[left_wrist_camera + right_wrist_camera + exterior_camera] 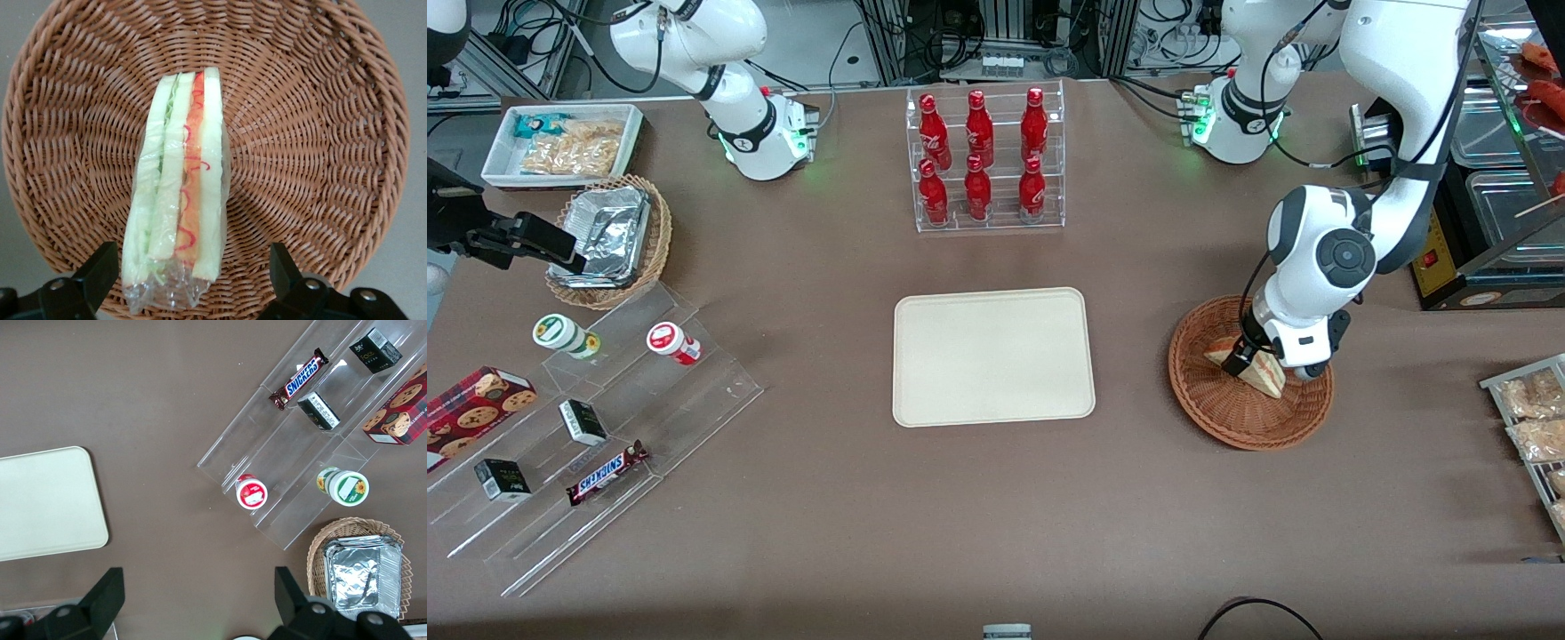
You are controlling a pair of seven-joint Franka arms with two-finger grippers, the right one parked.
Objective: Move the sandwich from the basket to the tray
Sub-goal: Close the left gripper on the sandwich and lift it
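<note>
Gripper (1249, 366) is above the basket (1218, 413), fingers (93, 277) spread wide, one on each side of the sandwich (179, 187) and clear of the wrap; nothing gripped. Sandwich lies on edge in clear film on the basket floor, its bread, green and red-orange layers facing the wrist camera, its middle near the basket's centre. Basket sits on the brown table (978, 524) toward the working arm's end, well apart from the tray (992, 356), which lies at the table's middle. Rack of red bottles (984, 160) stands farther from the front camera than the tray.
</note>
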